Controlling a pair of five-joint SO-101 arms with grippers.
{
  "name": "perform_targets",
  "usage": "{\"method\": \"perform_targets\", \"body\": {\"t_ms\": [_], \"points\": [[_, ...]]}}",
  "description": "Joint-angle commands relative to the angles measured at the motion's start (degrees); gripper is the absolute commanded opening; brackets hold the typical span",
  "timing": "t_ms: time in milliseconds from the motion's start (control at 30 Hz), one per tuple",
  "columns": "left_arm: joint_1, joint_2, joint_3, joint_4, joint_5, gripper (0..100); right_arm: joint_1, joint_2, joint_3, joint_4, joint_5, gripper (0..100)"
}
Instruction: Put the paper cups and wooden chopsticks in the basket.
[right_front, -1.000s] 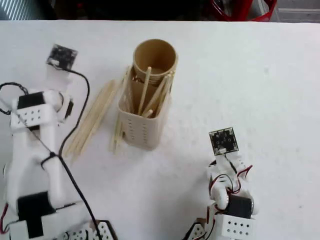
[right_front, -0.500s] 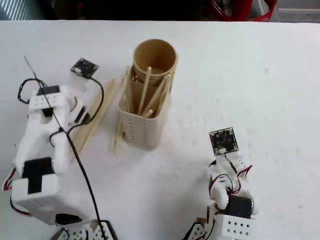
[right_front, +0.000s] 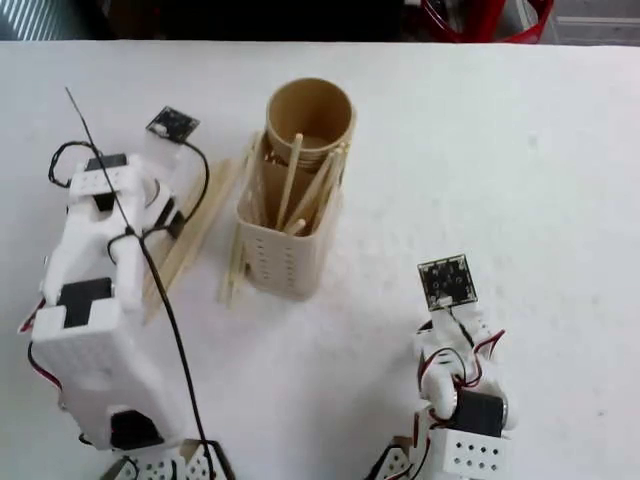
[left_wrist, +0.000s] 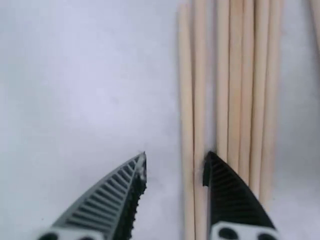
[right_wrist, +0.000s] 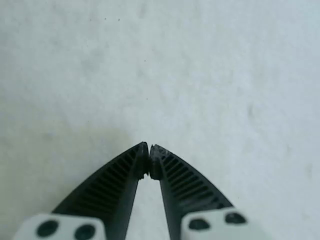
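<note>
A cream basket (right_front: 285, 245) stands mid-table with a tan paper cup (right_front: 309, 117) and a few chopsticks (right_front: 290, 180) inside it. More wooden chopsticks (right_front: 192, 235) lie flat on the table left of the basket, and a few lean by its left wall (right_front: 235, 265). My left arm (right_front: 100, 260) hangs over the loose bundle. My left gripper (left_wrist: 174, 170) is open low over the chopsticks (left_wrist: 235, 90), one finger on the bundle's edge, the other over bare table. My right gripper (right_wrist: 149, 160) is shut and empty above bare table; that arm (right_front: 455, 400) sits at the front right.
The white table (right_front: 500, 150) stretches open to the right and behind the basket. A black cable (right_front: 150, 290) runs along my left arm. Red objects (right_front: 470, 20) lie beyond the table's far edge.
My left arm has swung right and stretched toward the loose chopsticks beside the basket. The right arm has not moved.
</note>
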Motion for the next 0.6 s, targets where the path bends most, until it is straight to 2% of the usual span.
{"method": "perform_targets", "body": {"t_ms": [0,100,200,333,433,567], "points": [[0.84,1.19,-3.69,0.0,0.7,19,0.04,-0.13,0.53,-0.66,-0.09,1.8],[0.75,1.98,-5.54,1.76,0.79,12,0.04,-0.13,0.53,-0.66,-0.09,1.8],[0.75,3.21,-8.26,7.82,1.76,5,0.04,-0.13,0.53,-0.66,-0.09,1.8],[1.19,8.04,-13.54,15.12,5.27,10,0.04,-0.13,0.53,-0.66,-0.09,1.8],[1.1,12.7,-19.69,20.66,5.27,13,-0.04,-0.13,0.53,-0.66,-0.09,1.8],[1.1,18.15,-27.69,26.81,5.27,5,0.04,-0.13,0.53,-0.66,-0.09,1.8]]}}
